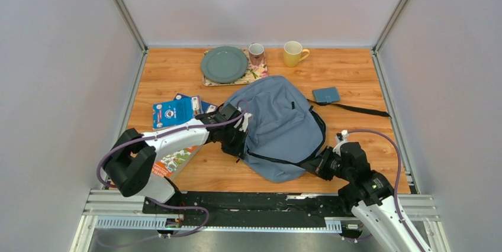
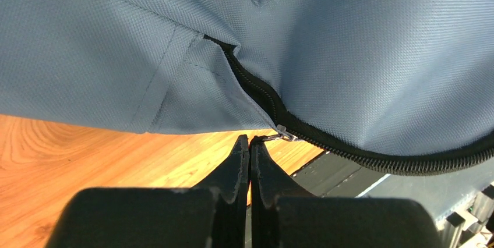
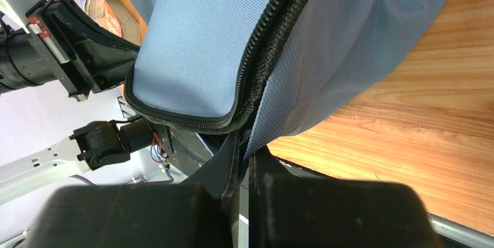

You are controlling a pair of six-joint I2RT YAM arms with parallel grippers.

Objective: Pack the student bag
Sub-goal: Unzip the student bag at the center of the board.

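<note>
The wooden desk (image 1: 355, 74) was the biggest thing. The student bag (image 1: 278, 128) lay in the middle of it. It was big, soft and grey-blue, and its front edge pointed at the two arms.

The left arm (image 1: 171, 139) reached in from the left to the bag's left side. The right arm (image 1: 379, 199) reached in from the right to the bag's near right corner.

The left pincer (image 2: 250, 140) had its two fingers pressed tight together. The little metal zipper pull (image 2: 284, 134) sat right at their tips and looked pinched between them. The black zipper (image 2: 349, 149) ran off to the right along the bag's edge. That part of the bag hung a little above the wood.

The right pincer (image 3: 244, 143) was also squeezed together. It was clamped on the bag's cloth, right by the zipper seam.

A blue book (image 1: 174, 112) lay on the left side of the desk, just beside the left arm. A second book (image 1: 174, 160) poked out from under that arm.

At the back sat a green plate (image 1: 224, 64) on a flowery mat (image 1: 254, 74). A patterned mug (image 1: 256, 54) stood on the mat's right corner. A yellow mug (image 1: 293, 54) stood near it on the bare wood.

A small flat teal case (image 1: 326, 94) lay just beside the bag's far right side. A black strap (image 1: 355, 109) stretched from the bag to the right, past the case.
</note>
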